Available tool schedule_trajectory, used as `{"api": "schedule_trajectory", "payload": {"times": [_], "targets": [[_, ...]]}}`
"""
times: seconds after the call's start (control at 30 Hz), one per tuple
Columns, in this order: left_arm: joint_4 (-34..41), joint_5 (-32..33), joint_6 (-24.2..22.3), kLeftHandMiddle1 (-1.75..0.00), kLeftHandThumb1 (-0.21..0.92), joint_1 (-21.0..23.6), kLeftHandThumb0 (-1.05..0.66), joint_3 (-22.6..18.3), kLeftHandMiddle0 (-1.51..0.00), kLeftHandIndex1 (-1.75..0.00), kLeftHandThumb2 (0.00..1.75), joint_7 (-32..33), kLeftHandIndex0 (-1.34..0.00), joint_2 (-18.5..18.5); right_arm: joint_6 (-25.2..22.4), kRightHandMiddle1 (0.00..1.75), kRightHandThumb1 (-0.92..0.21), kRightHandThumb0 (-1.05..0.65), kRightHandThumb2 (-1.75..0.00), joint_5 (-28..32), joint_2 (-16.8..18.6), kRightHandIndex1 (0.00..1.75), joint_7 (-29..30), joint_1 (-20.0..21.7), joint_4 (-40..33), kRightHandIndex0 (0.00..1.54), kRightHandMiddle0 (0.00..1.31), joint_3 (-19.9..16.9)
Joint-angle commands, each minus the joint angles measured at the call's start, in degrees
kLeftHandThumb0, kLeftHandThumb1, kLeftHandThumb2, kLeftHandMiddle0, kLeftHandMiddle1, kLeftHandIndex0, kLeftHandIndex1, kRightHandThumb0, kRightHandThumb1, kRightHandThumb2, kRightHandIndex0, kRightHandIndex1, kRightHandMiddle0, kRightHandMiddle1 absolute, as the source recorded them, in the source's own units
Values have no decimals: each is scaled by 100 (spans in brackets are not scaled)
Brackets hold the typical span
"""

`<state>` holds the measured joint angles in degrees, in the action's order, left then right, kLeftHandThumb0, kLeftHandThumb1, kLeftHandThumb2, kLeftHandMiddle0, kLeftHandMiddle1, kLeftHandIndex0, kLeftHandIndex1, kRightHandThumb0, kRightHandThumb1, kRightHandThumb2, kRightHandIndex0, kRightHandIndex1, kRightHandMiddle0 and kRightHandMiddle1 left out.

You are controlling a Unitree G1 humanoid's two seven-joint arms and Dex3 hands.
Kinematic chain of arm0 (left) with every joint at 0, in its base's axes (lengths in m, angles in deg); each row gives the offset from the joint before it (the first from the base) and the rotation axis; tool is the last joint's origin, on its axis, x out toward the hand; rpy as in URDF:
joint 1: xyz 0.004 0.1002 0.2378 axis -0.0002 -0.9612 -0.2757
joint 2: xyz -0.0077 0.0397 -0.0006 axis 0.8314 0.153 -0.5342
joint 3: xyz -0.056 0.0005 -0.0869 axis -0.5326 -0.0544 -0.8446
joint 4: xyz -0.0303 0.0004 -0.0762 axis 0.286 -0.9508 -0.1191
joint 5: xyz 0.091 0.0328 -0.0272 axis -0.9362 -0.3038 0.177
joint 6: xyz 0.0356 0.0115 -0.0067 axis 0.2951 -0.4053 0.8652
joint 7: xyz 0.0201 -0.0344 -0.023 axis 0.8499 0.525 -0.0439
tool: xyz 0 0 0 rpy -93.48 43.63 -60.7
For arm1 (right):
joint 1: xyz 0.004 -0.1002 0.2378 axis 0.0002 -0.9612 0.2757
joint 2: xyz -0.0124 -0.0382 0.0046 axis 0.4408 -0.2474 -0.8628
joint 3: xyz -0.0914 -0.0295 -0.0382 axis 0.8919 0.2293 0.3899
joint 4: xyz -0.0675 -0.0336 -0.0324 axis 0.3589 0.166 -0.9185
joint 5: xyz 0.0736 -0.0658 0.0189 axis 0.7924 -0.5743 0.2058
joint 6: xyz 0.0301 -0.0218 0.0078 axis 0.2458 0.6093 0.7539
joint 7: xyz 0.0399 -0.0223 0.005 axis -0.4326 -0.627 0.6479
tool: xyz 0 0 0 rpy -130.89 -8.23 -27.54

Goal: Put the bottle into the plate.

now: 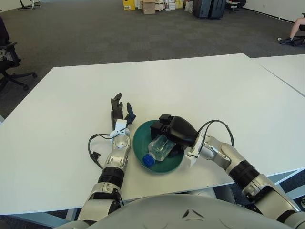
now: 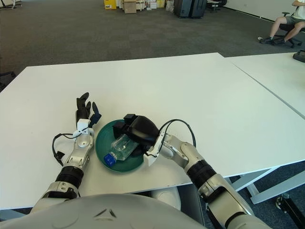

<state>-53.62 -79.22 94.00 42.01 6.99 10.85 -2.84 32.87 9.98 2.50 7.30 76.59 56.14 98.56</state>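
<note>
A clear plastic bottle (image 1: 159, 147) with a blue cap (image 1: 148, 160) lies on its side in the green plate (image 1: 167, 165) near the table's front edge, cap pointing toward me. My right hand (image 1: 167, 135) covers the bottle's base end from the right, its black fingers curled around it, so that end is hidden. My left hand (image 1: 119, 109) shows just left of the plate, fingers spread and pointing away from me, holding nothing.
The plate sits on a wide white table (image 1: 190, 86); a second white table (image 1: 286, 67) adjoins at the right. An office chair (image 1: 7, 62) stands off the left edge. Boxes and a seated person are far back on the carpet.
</note>
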Motion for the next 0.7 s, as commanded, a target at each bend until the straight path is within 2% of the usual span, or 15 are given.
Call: {"api": "schedule_trajectory", "payload": {"times": [0.0,0.37,0.67], "targets": [[-23,20,57,0,92,56,-79,-5,-41,-75,90,-29,0,31,35,175,-12,0,-154,271,-158,171,-263,241,-210,77,53,-170],[33,14,91,0,92,29,-79,2,-41,-75,90,21,0,-37,27,175,-15,0,-151,537,-380,172,-986,259,-486,74,51,-278],[57,-17,56,0,92,23,-80,15,-41,-74,90,62,0,-93,96,175,-17,0,-149,531,-558,172,-1251,287,-635,73,50,-396]]}}
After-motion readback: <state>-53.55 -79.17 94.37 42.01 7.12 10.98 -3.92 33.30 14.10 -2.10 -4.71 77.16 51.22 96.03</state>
